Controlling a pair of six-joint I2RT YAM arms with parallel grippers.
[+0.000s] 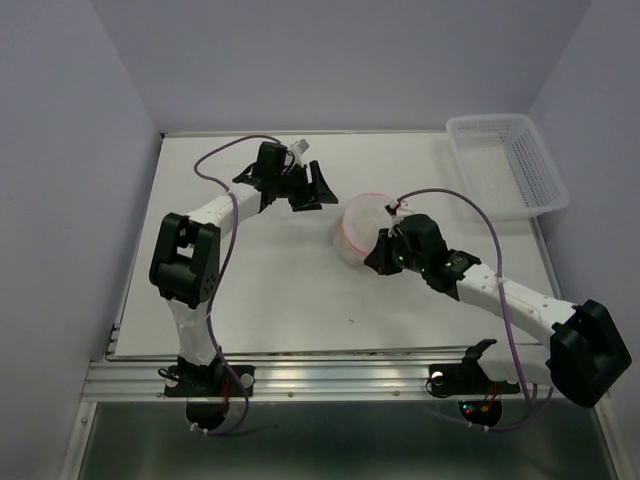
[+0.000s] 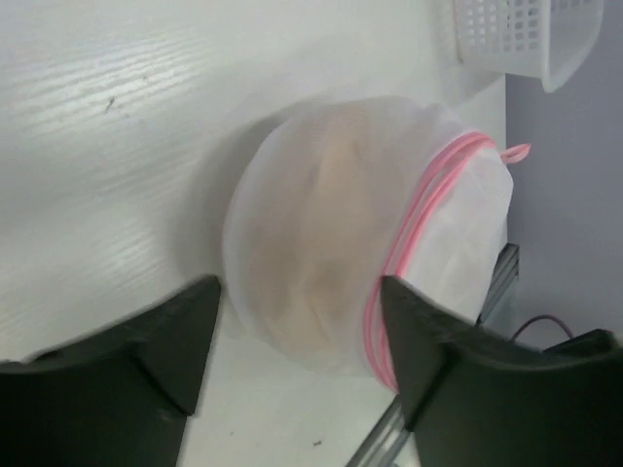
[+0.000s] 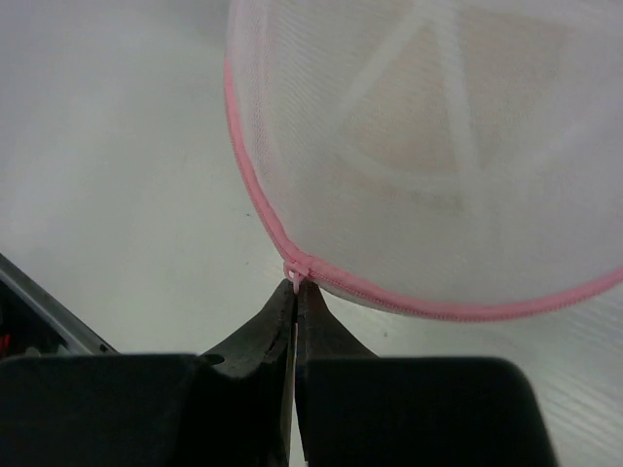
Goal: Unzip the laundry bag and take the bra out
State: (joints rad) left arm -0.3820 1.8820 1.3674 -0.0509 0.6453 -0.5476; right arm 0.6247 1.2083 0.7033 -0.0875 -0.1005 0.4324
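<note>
I am watching the laundry bag (image 1: 358,222) sitting on the table (image 1: 250,290), roughly midway between the left and right edges and somewhat nearer the far edge than the near one. It is lying as a closed white mesh dome, with its pink zipper trim (image 3: 255,190) running around the seam. Through the mesh the left wrist view is showing me the bra (image 2: 311,233) as a tan shape inside the bag.

The right gripper (image 3: 295,304) is coming in from the near-right side of the bag. Its fingers (image 3: 258,341) are pressing flat together on a thin pink tab (image 3: 295,284) that is sticking out of the trim, so it is pinching the bag by that tab.

The left gripper (image 1: 312,193) is hovering at the bag's far-left side with its jaws standing wide and nothing gripped in them. Its two dark fingers (image 2: 185,336) are framing the bag, which is lying just beyond the tips. I cannot tell whether they are touching the mesh.

A white lattice basket (image 1: 505,165) is sitting at the far right corner of the table, well apart from the bag.
</note>
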